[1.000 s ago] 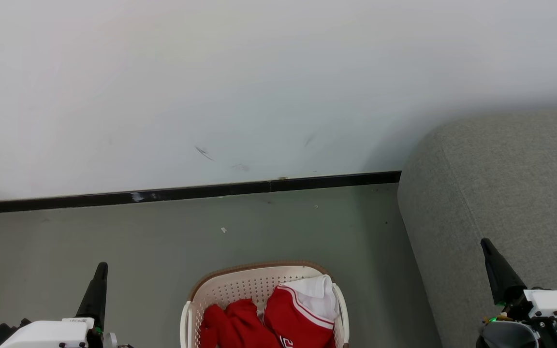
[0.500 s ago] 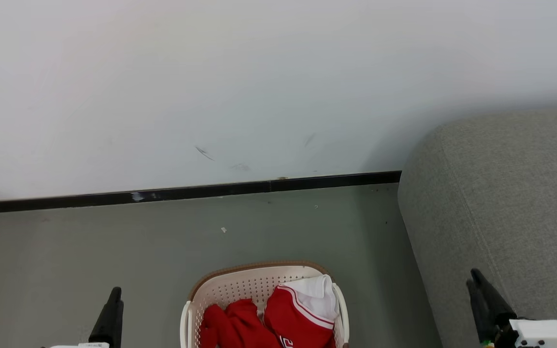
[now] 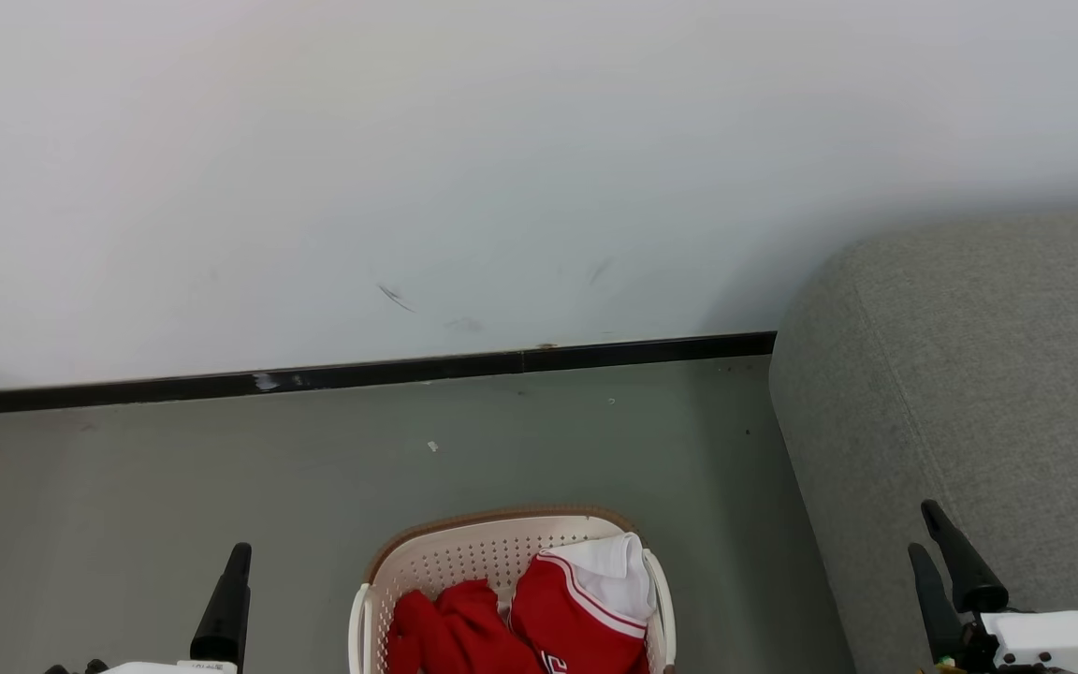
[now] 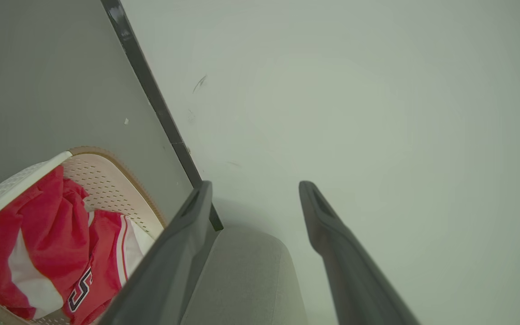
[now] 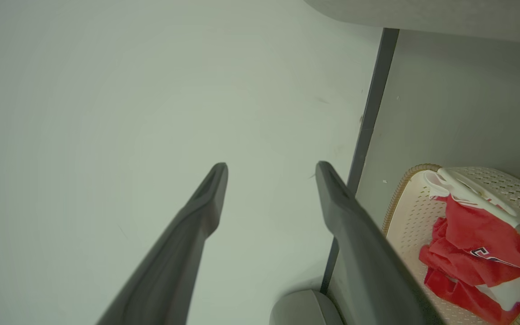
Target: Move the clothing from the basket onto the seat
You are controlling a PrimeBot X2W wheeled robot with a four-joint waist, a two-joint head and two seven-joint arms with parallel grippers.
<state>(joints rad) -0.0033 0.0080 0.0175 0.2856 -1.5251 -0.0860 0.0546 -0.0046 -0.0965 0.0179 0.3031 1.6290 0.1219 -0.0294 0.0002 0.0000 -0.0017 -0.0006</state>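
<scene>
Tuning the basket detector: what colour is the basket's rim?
The basket rim is brown, woven-look, over cream perforated walls; best in right wrist view.

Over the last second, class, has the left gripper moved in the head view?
Yes. The left gripper has dropped lower and shifted toward the basket, which stayed put.

We see even, diffuse light in all three views, no hard glare or hotspots. The wall (image 3: 502, 140) reads bright white in the head view and picks up a greenish-grey cast in both wrist views. A soft shadow sits on the wall where the seat (image 3: 969, 374) meets it, and on the floor (image 3: 735, 468) beside it. Head view is sharp: we resolve the basket (image 3: 464, 552) perforations. Wrist views are wide-angle, with the skirting (image 4: 160, 108) steeply slanted and slight brightness falloff at the edges. The dark fingers (image 4: 345, 262) blur toward the bottom edge.
</scene>
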